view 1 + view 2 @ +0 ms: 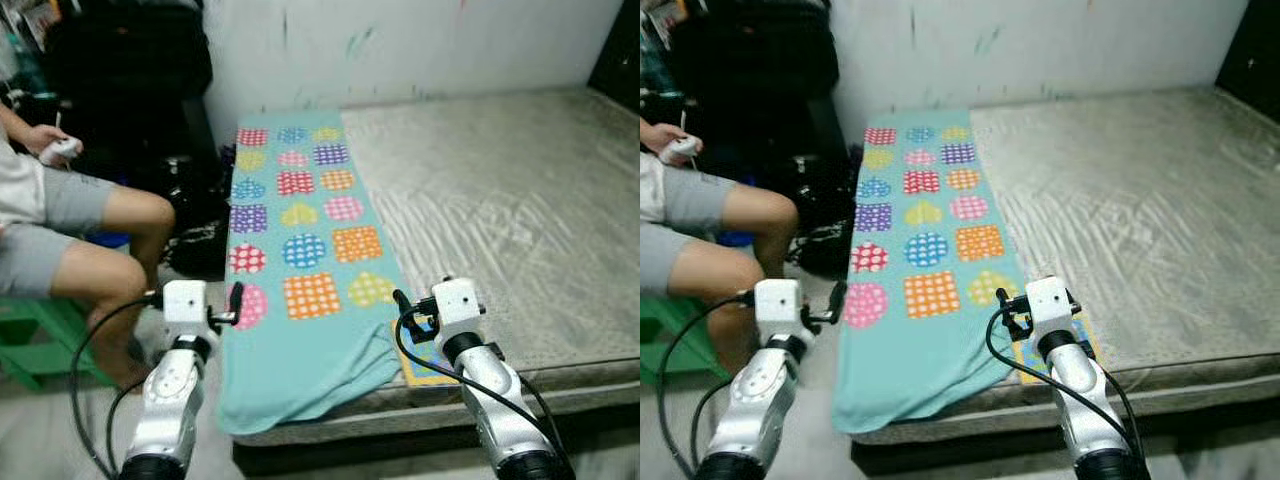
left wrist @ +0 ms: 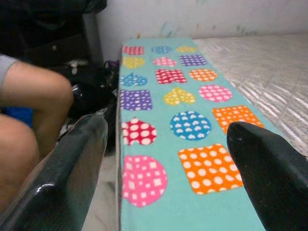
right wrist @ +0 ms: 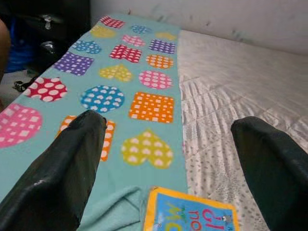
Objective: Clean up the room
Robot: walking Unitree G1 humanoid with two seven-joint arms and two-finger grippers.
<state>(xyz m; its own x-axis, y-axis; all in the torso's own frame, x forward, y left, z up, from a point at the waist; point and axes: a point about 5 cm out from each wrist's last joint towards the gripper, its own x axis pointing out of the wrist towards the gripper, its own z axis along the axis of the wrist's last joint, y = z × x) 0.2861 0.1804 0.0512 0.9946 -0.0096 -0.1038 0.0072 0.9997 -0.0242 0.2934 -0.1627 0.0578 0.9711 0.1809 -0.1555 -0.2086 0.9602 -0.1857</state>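
Observation:
A teal blanket (image 1: 300, 250) with coloured hearts, circles and squares lies along the left side of a bare grey mattress (image 1: 520, 210); its near end hangs bunched over the front edge. A small yellow-edged blue book (image 3: 192, 214) rests on the mattress beside that bunched end. My left gripper (image 2: 168, 159) is open, held just off the blanket's left edge near the pink patches. My right gripper (image 3: 168, 159) is open too, hovering over the near end of the blanket with the book just below it.
A person (image 1: 70, 230) sits on a green stool (image 1: 40, 335) at the left, knees close to my left arm, holding a white controller (image 1: 58, 150). Dark bags (image 1: 195, 215) lie on the floor between the person and the mattress. A white wall (image 1: 420, 45) stands behind.

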